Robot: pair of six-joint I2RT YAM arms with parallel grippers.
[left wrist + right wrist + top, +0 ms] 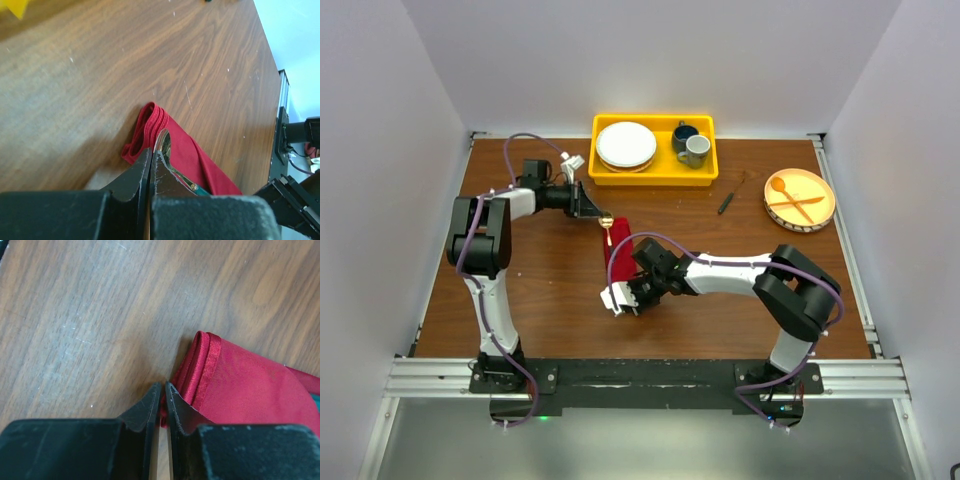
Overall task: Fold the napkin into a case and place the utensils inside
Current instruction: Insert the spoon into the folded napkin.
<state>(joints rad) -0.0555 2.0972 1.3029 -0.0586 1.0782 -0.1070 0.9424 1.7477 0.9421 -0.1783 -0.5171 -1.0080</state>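
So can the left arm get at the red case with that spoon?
Probably yes. The left end effector, shut on the spoon, sits right over the case at its far end, with nothing between. The right end effector seems to pinch the near end, out of the way.

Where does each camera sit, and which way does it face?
Top external: high behind the robot, looking down on the table; the left arm and right arm show whole.
Left wrist: on the left arm, looking past the shut left gripper at the spoon and case.
Right wrist: on the right arm, looking down past the right gripper, which pinches the case's edge.
Shared: all three see the case; top and left wrist also see the spoon.
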